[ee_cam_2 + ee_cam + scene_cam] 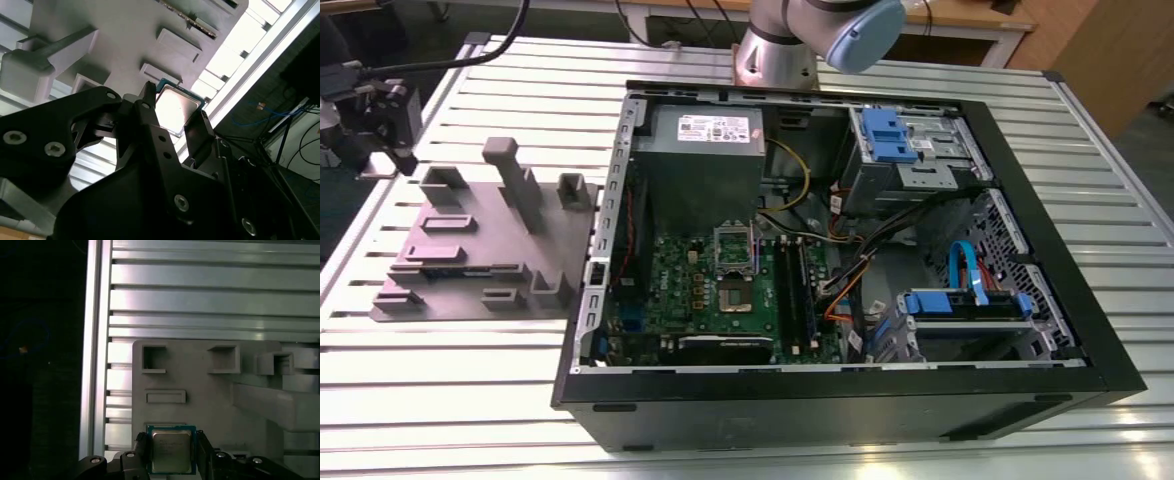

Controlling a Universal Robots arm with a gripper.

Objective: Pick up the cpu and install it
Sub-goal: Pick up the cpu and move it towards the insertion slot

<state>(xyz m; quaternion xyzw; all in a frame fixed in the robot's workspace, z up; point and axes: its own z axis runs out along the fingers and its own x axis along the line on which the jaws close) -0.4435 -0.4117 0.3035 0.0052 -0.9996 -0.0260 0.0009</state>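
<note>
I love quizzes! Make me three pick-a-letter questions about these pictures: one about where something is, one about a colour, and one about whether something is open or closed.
1. Where is the cpu?
A. on a chair
B. in the robot's hand
C. on the floor

2. What colour is the cpu's top?
A. red
B. silver
C. yellow

3. The computer case is:
A. open, parts showing
B. closed up
C. wrapped in paper

Answers:
1 B: the first wrist view shows it between the hand's fingers.
2 B: its top shines silver.
3 A: the exterior view shows the green board inside.
</note>
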